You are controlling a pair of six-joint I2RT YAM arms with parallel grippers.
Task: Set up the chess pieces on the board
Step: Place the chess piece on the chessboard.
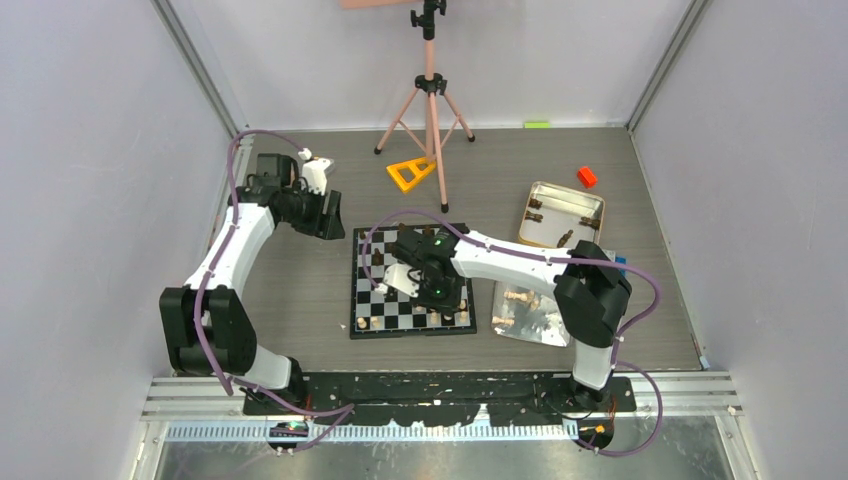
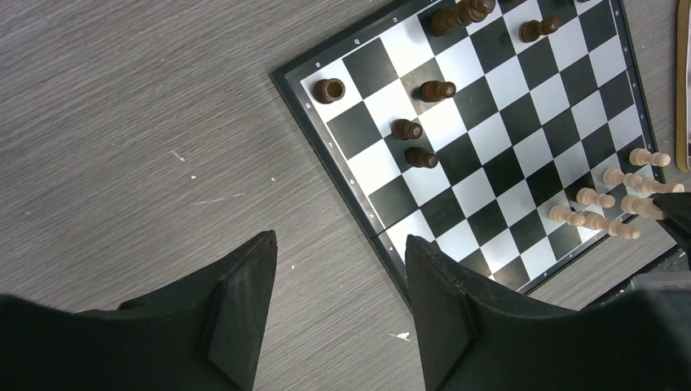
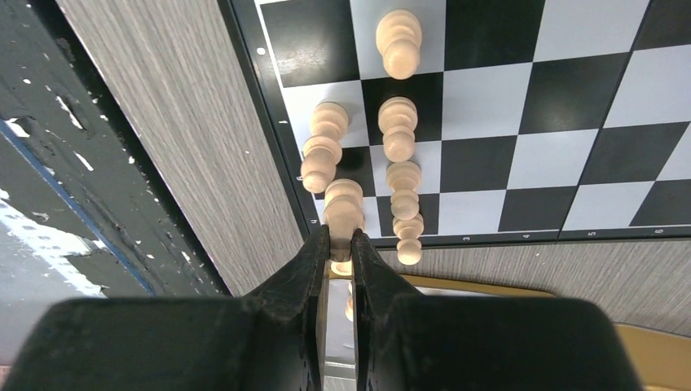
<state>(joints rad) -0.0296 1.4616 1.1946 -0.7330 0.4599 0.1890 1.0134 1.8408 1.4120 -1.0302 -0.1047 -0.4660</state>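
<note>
Closest to me in the overhead view, the black mounting rail (image 1: 430, 385) runs along the table's near edge. Just beyond it, on the near right, the silver tray (image 1: 540, 330) carries a few light tan pieces (image 1: 516, 297). Left of the tray lies the board (image 1: 397, 314), roughly central on the table. My right gripper (image 3: 341, 238) reaches over the board's near right corner, fingers clenched on one light tan chessman (image 3: 343, 210); more light ones stand beside it in two short rows along the near edge. Dark brown pieces (image 2: 421, 157) stand scattered over the board's far left squares. My left gripper (image 2: 341, 244) hangs released, jaws apart and holding nothing, over bare table (image 2: 122, 122) just left of the board's far end. Farther right, the gold-rimmed tin (image 1: 548, 186) holds several dark pieces. An orange block (image 1: 586, 177) lies just past it, and a yellow triangle (image 1: 411, 173) and pink tripod (image 1: 430, 100) stand farther back.
</note>
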